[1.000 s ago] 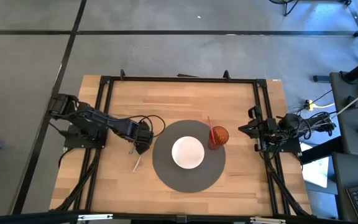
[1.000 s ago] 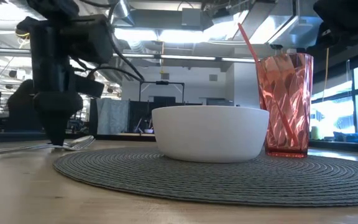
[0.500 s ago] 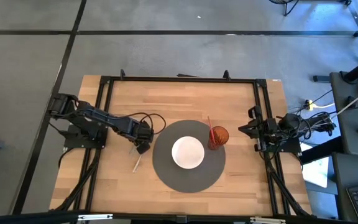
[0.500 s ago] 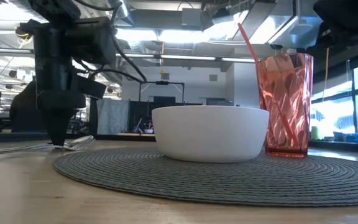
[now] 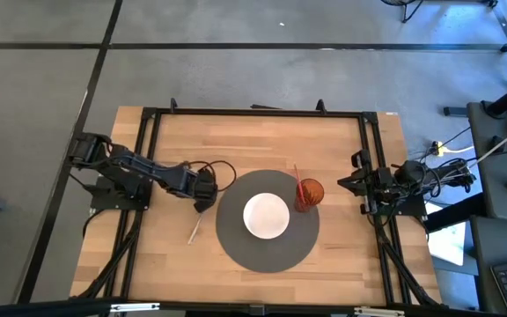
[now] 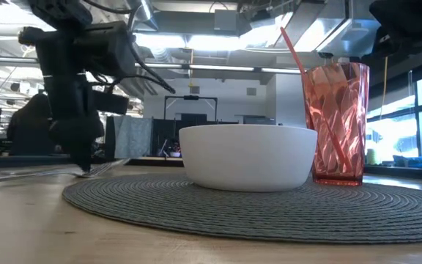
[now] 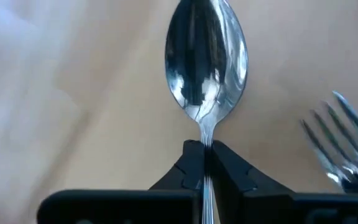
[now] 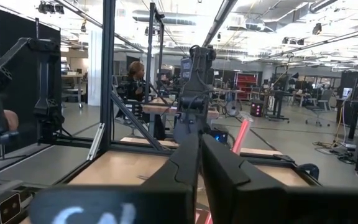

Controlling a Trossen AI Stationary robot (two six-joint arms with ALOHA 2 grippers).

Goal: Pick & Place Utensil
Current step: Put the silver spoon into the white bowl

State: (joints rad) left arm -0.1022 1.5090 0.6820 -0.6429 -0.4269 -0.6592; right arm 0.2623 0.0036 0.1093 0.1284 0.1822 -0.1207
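Observation:
A shiny metal spoon (image 7: 207, 59) lies on the wooden table left of the round grey placemat (image 5: 236, 251), with my left gripper (image 5: 202, 199) shut on it, pointing steeply down. A fork (image 7: 344, 149) lies close beside the spoon's bowl. A thin pale handle (image 5: 194, 232) runs from the gripper toward the near edge. In the low view the left gripper (image 6: 85, 163) stands over the utensils (image 6: 107, 168) at the mat's left rim. My right gripper (image 8: 199, 146) is shut on nothing, parked at the table's right edge (image 5: 352, 183). My left gripper pinches the spoon's thin neck (image 7: 207, 135), just behind the bowl, between its two fingertips (image 7: 191, 163). The fingers come from above, slanting down, and point along the handle toward the bowl. The low view shows the spoon at table level; the handle behind the fingers is hidden.
On the placemat stand a white bowl (image 5: 266, 216) in the middle and a red faceted cup (image 5: 309, 192) with a red straw at its right. A black frame (image 5: 253, 112) runs round the table. Bare wood lies left of and beyond the mat.
My left gripper has shut on the spoon's neck while staying over the same spot. Its wrist has turned and tipped a little, so in the low view its tip now stands closer to the placemat. Spoon and fork stay on the table.

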